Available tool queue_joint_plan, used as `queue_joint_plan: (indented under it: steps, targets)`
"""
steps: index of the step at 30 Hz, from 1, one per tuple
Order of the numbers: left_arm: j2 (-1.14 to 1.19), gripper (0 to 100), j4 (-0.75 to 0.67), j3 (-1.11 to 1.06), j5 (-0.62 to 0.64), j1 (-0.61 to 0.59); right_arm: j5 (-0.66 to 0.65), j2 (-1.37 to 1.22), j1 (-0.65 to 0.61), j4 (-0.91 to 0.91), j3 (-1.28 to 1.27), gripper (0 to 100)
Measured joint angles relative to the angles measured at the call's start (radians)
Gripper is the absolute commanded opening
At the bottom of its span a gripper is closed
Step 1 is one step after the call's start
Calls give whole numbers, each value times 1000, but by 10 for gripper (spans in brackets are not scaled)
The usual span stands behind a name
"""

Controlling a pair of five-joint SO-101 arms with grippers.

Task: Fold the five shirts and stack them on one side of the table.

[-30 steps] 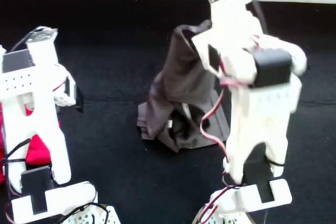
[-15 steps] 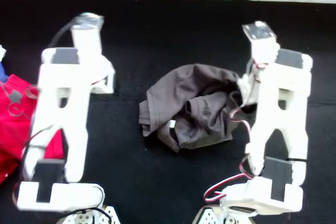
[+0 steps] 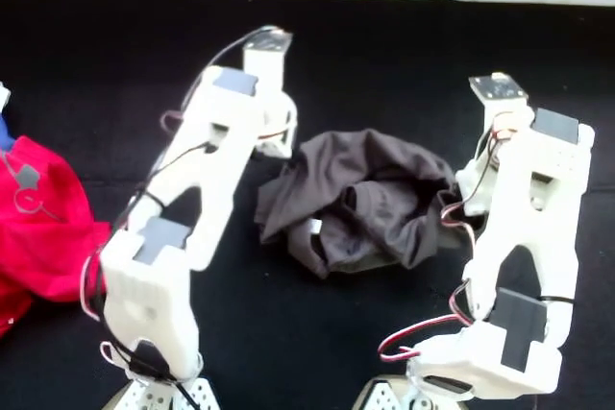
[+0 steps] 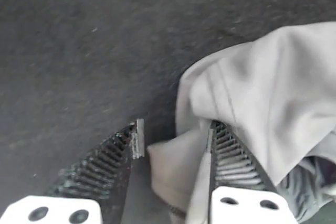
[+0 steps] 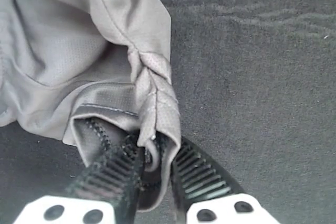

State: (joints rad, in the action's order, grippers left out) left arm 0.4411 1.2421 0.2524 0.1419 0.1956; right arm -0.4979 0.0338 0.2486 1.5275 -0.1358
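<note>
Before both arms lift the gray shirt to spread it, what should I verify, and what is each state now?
1. Right gripper shut on the gray shirt: ok, it pinches a twisted fold.
2. Left gripper shut on cloth: not ok, its jaws stand open around the cloth.
3. Shirt lies flat: not ok, it is a crumpled heap.
4. Red shirt apart from the gray one: ok.
5. Matching corners held: not ok, the left gripper holds nothing yet.

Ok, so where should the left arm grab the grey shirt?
Best guess: the loose folded edge of the grey shirt on the side facing that arm, coming down from above. That flap lies between the fingers of the open left tool. The right tool pinches the twisted opposite edge, so pulling apart could spread the shirt.
</note>
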Motion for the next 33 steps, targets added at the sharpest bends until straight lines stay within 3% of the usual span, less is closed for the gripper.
queue_joint_plan:
  steps: [13, 27, 29, 31, 33]
  targets:
    - [58, 207, 239, 339, -2, 54, 0, 0, 0, 0, 0, 7]
    - [338, 200, -32, 328, -2, 48, 0, 0, 0, -2, 0, 7]
    - [338, 147, -38, 328, -2, 43, 0, 0, 0, -2, 0, 7]
    - [338, 24, -38, 328, -2, 46, 0, 0, 0, -2, 0, 7]
    - [338, 25, -18, 328, 2, 49, 0, 0, 0, -2, 0, 7]
